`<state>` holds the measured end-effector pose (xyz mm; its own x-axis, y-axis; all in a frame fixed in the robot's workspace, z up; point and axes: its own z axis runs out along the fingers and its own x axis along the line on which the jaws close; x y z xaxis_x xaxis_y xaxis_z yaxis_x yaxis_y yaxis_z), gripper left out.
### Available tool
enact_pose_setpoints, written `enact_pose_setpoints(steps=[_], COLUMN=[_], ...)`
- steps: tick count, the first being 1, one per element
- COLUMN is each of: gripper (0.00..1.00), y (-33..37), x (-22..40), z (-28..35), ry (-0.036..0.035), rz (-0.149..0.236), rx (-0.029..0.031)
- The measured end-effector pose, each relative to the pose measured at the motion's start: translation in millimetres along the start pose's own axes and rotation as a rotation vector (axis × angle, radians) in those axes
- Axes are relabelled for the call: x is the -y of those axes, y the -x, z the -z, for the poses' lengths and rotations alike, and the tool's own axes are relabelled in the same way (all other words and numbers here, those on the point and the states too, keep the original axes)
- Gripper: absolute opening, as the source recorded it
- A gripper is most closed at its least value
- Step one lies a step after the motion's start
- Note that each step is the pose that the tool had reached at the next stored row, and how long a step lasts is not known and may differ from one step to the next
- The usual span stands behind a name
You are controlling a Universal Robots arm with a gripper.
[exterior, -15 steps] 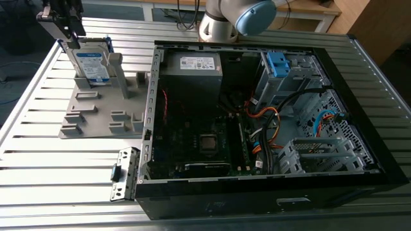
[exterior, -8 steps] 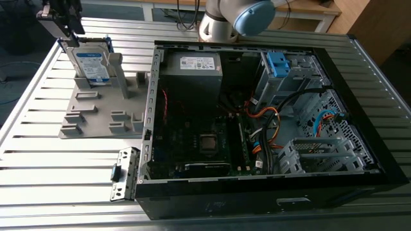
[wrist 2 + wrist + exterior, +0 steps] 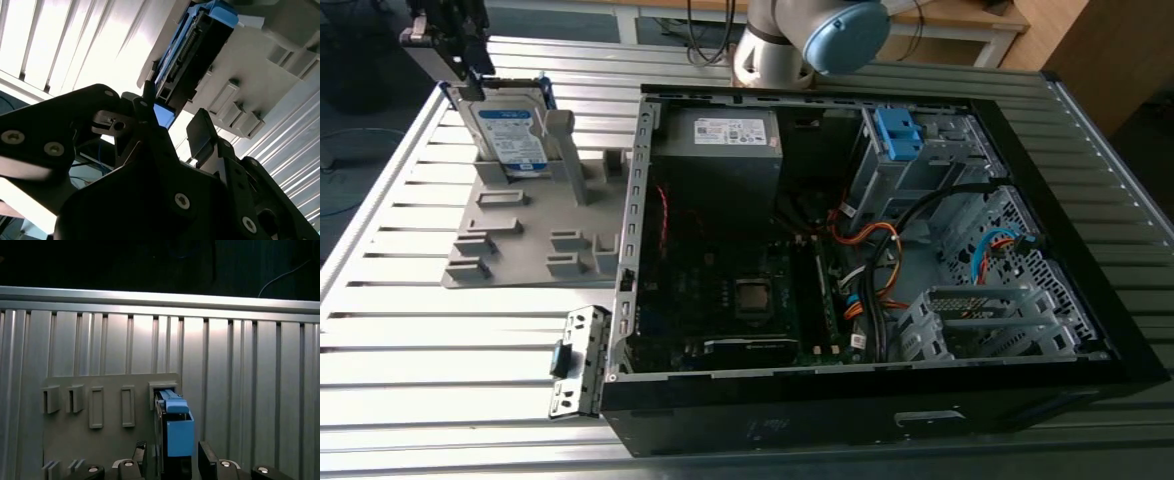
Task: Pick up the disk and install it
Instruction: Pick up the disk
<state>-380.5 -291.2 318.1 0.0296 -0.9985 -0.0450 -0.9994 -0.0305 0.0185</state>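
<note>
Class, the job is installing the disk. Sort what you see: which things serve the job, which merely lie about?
Job: disk, upright in grey holder; pincer astride it; open computer case.
Lying about: metal bracket beside the case; cables beyond the table.

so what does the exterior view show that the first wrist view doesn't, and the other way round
Exterior view: the open computer case, its blue bracket, and the arm's base. First wrist view: the gap on each side between the disk and the fingers of the open gripper. Both: the disk standing on edge in the grey holder on the slatted table.
</note>
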Motion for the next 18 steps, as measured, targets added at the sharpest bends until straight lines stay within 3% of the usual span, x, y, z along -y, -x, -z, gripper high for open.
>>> enact_pose_setpoints(steps=[18], gripper=[0.53], y=[5.2], x=[0.8], z=[-33.0], ry=[0.0007], rz=[0.013], rx=[-0.0004])
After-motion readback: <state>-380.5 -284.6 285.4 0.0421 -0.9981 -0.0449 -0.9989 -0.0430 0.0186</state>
